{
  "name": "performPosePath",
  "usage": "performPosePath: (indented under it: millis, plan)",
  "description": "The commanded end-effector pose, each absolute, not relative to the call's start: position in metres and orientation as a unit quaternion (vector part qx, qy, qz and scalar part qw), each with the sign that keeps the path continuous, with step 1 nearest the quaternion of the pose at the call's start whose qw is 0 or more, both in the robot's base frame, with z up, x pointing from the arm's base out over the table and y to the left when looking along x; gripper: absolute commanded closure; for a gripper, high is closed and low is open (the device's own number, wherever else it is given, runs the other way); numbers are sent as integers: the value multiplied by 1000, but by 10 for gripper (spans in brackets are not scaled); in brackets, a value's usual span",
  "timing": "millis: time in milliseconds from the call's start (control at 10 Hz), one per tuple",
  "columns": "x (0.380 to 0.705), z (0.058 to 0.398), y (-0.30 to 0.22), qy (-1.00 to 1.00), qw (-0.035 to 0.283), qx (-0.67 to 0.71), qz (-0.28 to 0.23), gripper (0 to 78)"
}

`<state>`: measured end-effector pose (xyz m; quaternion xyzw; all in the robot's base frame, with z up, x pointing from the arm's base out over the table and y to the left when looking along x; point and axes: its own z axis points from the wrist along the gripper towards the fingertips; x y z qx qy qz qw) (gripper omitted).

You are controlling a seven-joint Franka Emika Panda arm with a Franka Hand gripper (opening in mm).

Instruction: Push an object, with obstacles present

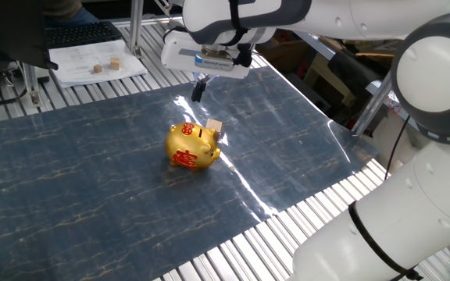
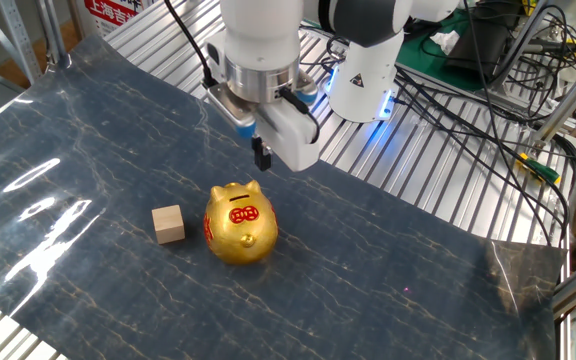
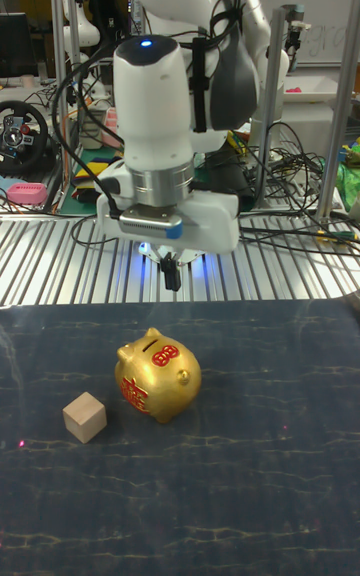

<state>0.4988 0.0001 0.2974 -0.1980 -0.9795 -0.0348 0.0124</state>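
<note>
cube [image 2: 168, 223] sat just beside piggy bank [image 2: 239, 223] mid-mat, open mat on its far side toward the edge, hand [image 2: 261, 155] hovered above, fingers together, holding nothing
</note>
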Motion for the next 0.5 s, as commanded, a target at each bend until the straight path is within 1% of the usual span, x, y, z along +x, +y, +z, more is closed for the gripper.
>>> performPosePath:
  millis: [100, 500]
  plan:
    - [499, 299, 0, -967, 30, -253, -31, 776]
    - [499, 299, 0, -966, 31, -257, -31, 776]
